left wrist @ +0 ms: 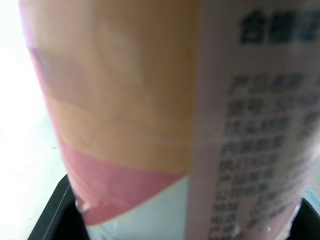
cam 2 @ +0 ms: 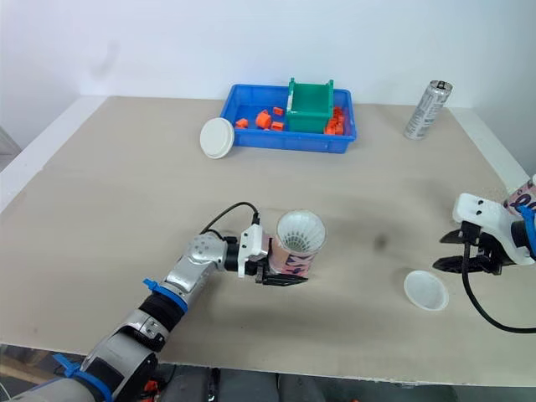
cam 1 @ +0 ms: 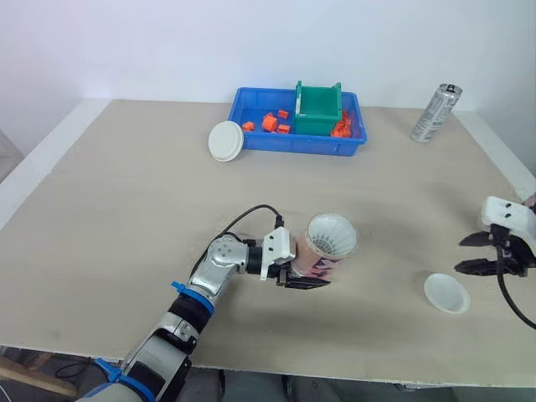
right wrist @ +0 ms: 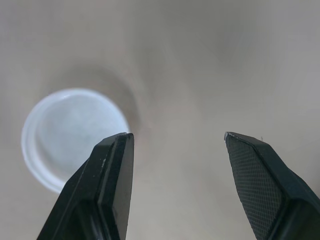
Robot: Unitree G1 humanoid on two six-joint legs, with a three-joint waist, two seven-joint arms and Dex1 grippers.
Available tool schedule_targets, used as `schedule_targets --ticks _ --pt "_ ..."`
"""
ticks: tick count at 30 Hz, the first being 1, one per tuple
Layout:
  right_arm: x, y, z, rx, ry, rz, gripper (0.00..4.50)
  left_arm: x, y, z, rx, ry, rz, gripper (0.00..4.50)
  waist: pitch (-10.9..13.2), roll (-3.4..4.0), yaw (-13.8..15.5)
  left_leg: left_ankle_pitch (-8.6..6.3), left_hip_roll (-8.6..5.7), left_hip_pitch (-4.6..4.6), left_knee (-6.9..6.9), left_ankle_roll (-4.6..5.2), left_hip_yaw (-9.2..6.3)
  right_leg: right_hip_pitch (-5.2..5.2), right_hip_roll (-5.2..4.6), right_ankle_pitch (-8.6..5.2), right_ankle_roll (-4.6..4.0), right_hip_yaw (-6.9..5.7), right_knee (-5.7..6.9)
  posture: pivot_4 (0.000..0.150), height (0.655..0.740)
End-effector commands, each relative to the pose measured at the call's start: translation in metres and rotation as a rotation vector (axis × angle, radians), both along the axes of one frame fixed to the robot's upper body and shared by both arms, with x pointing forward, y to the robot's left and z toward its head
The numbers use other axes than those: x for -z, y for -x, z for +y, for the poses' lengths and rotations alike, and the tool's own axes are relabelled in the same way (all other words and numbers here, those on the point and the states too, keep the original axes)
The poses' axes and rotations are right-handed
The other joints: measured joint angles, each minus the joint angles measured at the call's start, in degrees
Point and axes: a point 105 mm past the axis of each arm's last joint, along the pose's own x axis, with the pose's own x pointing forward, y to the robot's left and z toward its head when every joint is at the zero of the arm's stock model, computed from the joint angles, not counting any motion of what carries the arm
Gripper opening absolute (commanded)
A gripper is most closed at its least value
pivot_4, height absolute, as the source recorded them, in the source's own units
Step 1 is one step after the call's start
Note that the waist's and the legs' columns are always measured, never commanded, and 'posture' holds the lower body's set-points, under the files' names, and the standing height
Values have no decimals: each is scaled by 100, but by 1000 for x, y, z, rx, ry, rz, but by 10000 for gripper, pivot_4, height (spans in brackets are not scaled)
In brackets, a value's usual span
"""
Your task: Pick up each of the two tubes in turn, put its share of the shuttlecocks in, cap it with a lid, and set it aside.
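My left gripper (cam 1: 303,270) is shut on a pink and orange printed tube (cam 1: 316,261), held tilted just above the table with its mouth facing up and towards me. White shuttlecock feathers (cam 1: 332,234) show in that mouth. Seen from the left wrist, the tube (left wrist: 150,115) sits between the black fingers. My right gripper (cam 1: 463,254) stands open near the table's right edge, just right of a white lid (cam 1: 446,293) lying flat, which also appears in the right wrist view as the lid (right wrist: 60,135). A second white lid (cam 1: 226,140) leans by the blue bin.
A blue bin (cam 1: 297,144) with orange parts and a green box (cam 1: 318,109) stands at the back centre. A silver can (cam 1: 435,112) is upright at the back right. A pink printed object (cam 2: 524,197) is cut off at the right edge.
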Motion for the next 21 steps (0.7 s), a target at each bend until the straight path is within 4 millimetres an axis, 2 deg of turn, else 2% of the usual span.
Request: schedule_targets --ticks 1,4,13,16,19,21 --pt "4 3 7 -28 -7 31 31439 20 0 8 -25 -66 42 30709 -1 0 0 0 0 2 -1 0 0 3 0 0 0 0 0 1500 7355" --pt "17 3 11 -44 5 57 31439 19 -1 9 -26 -65 45 30709 -1 0 -7 0 0 10 -2 0 0 9 1 -1 -1 0 0 1500 7355" --pt "37 1 17 -67 26 119 31439 17 -2 10 -30 -58 55 30709 -3 -9 -13 0 0 20 -4 0 0 18 1 -1 -2 0 0 1500 7355" --pt "36 0 17 -70 23 128 23477 16 -3 10 -35 -57 53 30709 -2 -13 -26 0 0 29 -4 -1 -1 29 1 -1 -2 0 0 1500 7355" --pt "32 -2 15 -76 31 123 8747 14 -5 11 -42 -55 48 30709 -2 -14 -33 0 0 31 -3 -1 -1 33 1 -1 -2 0 -1 1500 7355" --pt "28 -2 15 -82 32 120 436 13 -7 11 -47 -54 45 30709 -2 -14 -35 0 0 33 -3 -1 -1 35 1 -1 -2 0 -2 1500 7355"
